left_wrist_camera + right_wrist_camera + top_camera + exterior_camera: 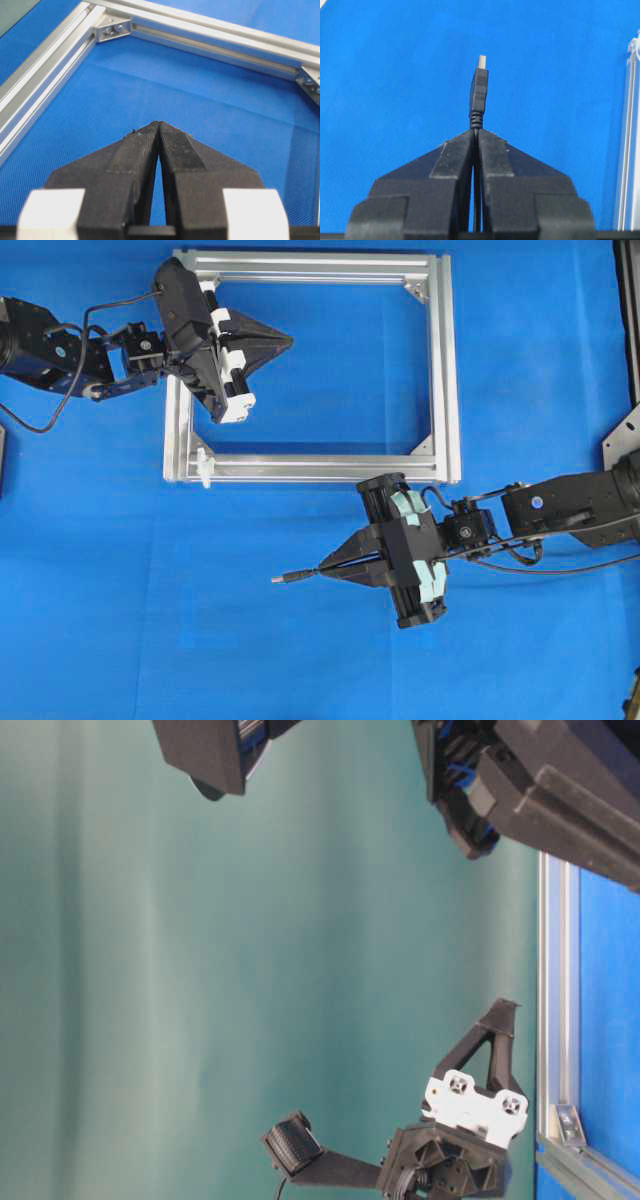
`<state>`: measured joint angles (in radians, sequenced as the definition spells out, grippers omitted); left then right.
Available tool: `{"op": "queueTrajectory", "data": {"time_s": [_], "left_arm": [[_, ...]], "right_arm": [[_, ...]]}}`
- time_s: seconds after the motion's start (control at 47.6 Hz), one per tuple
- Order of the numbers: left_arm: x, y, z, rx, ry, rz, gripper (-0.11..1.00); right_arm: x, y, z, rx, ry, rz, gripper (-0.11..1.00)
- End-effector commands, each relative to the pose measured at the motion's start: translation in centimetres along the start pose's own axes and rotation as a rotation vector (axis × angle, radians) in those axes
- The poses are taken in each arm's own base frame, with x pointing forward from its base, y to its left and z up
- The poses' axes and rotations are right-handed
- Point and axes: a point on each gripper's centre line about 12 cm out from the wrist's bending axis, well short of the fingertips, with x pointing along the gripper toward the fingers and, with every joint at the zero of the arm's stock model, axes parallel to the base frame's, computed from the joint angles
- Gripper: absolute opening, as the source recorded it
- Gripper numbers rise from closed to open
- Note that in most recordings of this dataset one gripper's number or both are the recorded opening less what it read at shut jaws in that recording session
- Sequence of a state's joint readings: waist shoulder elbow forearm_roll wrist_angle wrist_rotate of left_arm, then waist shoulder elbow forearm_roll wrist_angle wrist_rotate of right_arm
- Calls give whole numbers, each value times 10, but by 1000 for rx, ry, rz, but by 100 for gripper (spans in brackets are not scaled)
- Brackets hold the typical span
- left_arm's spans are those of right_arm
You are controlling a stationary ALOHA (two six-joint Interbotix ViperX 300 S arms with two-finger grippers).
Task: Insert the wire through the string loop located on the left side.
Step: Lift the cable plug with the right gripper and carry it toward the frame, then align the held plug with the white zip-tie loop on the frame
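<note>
The wire's plug (287,579) points left, low over the blue table, and my right gripper (322,570) is shut on the black wire just behind it. In the right wrist view the plug (479,95) sticks out past the closed tips of my right gripper (476,131), metal end foremost. The small white string loop (204,464) sits at the near left corner of the silver frame (447,370). My left gripper (290,340) is shut on nothing and hovers inside the frame's far left part. Its tips (159,123) meet above blue cloth.
The silver frame has corner brackets (112,27) and lies on the blue table cloth (120,590). Its near rail (330,468) runs just beyond my right gripper. A frame rail (626,150) shows at the right of the right wrist view. My left gripper (503,1012) hangs above the frame (555,1020).
</note>
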<state>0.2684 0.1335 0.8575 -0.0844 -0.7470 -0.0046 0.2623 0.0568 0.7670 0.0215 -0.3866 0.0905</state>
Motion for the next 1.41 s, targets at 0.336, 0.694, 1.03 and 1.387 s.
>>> {"op": "queueTrajectory", "data": {"time_s": [0.336,0.694,1.03,1.387], "left_arm": [[-2,-3,13,0,-40,-9,0],[-2,-4,13,0,-39,-12,0],[-2,-5,14,1,-41,-14,0],[-2,-4,14,0,-41,-12,0]], "right_arm": [[-7,-43,16,48,-48,-100,0],[-16,-92,10,101,-43,-219,0],[-20,-103,6,114,-46,-247,0],[11,-108,15,107,-53,-240,0]]}}
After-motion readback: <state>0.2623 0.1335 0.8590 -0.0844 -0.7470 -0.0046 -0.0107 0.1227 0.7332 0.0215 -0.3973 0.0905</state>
